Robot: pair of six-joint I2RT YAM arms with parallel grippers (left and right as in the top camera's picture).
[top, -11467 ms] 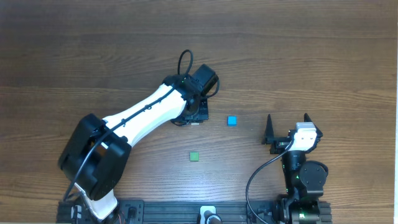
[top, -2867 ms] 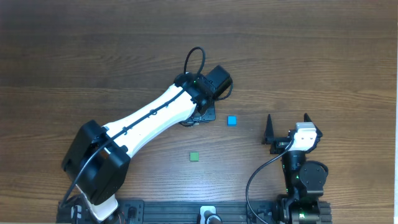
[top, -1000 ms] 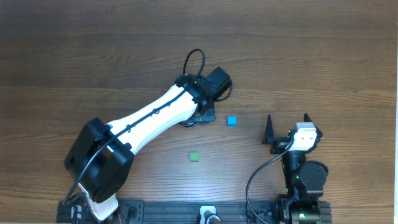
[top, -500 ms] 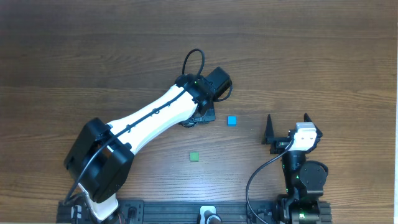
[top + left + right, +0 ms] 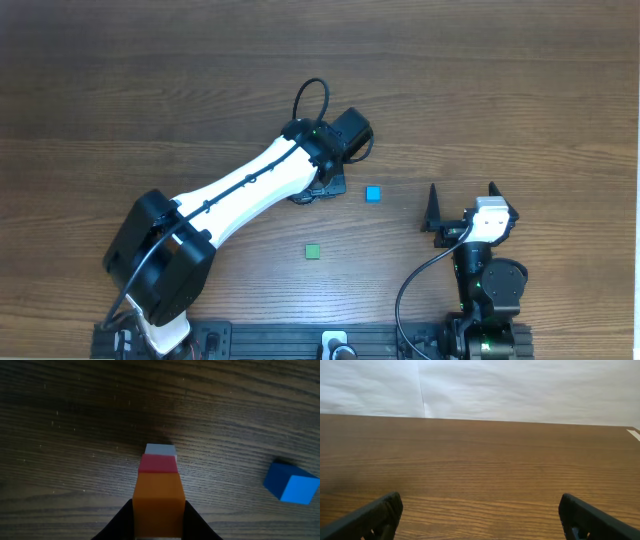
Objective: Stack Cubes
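Now my left gripper (image 5: 158, 506) pinches orange cube (image 5: 158, 489), red cube (image 5: 158, 464) and grey cube (image 5: 160, 450) stacked beneath, blue cube (image 5: 291, 482) near its side; right gripper (image 5: 462, 188) wide apart, empty.

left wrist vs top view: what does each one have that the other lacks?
Left wrist: the orange cube between the left gripper's fingers, sitting atop a red cube and a grey cube. Top: the green cube lying alone, and the open right gripper near its base. Both: the blue cube on the wooden table.
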